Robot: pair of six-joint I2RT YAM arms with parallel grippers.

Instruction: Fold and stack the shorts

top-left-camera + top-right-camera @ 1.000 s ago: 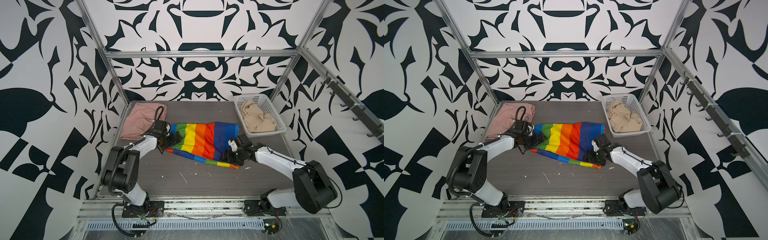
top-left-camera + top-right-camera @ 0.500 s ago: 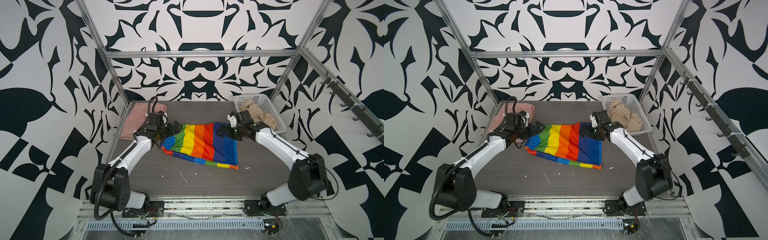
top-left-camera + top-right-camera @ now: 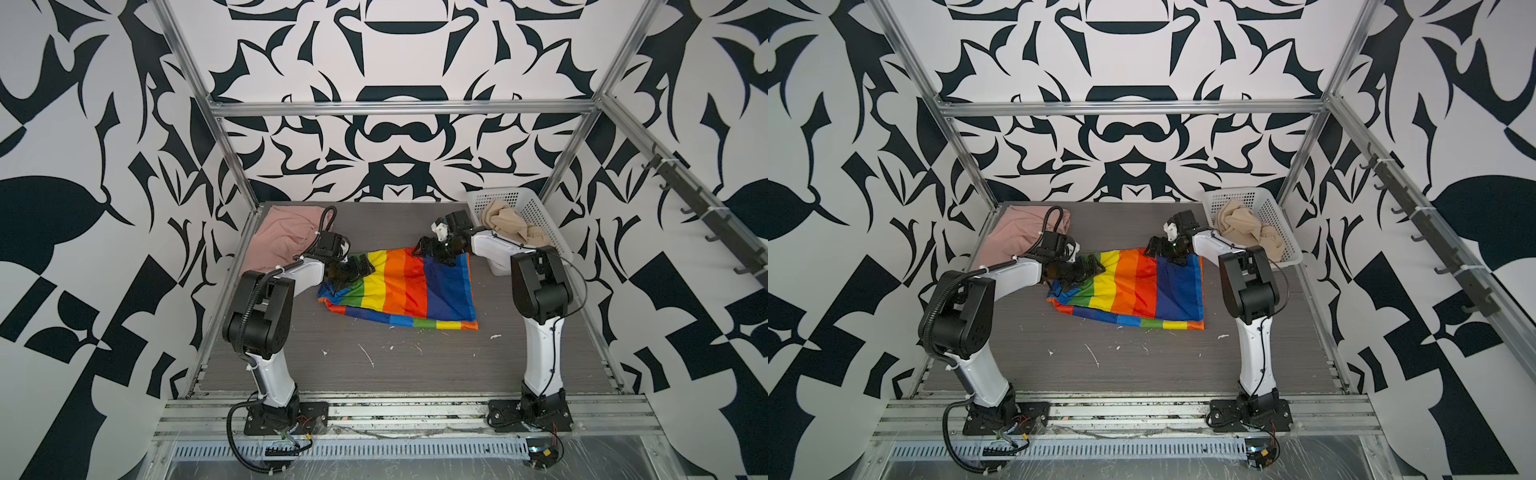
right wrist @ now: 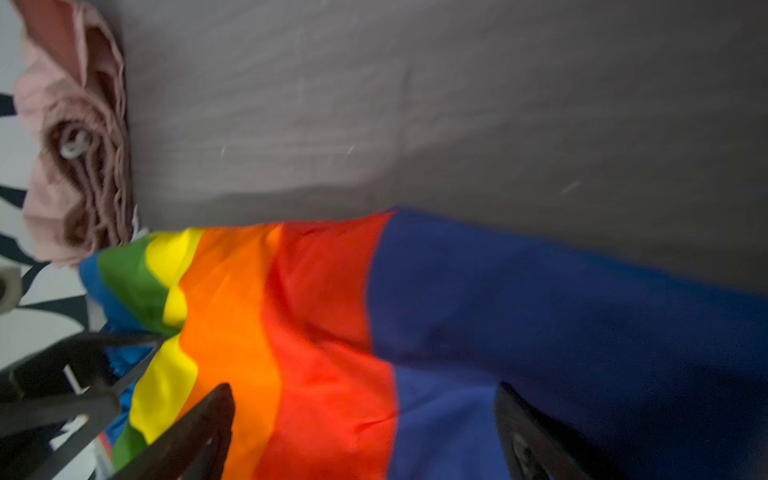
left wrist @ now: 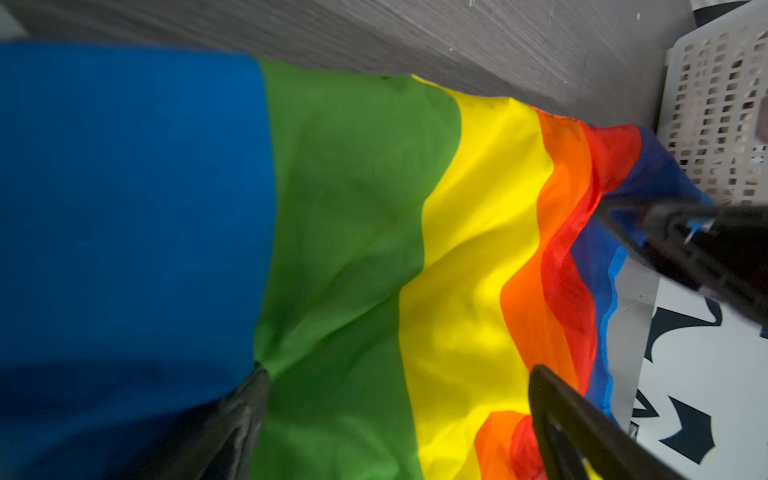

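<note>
The left pincer (image 3: 356, 268) stands wide open with nothing in it. In the left wrist view its two dark fingers (image 5: 582, 432) are spread apart just over the green and yellow stripes at the left end of the rainbow-striped shorts (image 3: 407, 286). Whether they touch the cloth I cannot tell.

The right pincer (image 3: 428, 249) is also fully spread and empty, and it hangs over the far right corner of the same shorts, above the red and dark blue stripes.

These shorts lie spread out in the middle of the grey counter (image 3: 395, 353), with a narrow striped layer showing along the near edge.

The salmon-pink shorts (image 3: 282, 237) lie folded in the far left corner of the counter, just behind the left arm.

The beige shorts (image 3: 509, 222) sit crumpled inside the white perforated basket (image 3: 536, 208) in the far right corner, close behind the right wrist.
</note>
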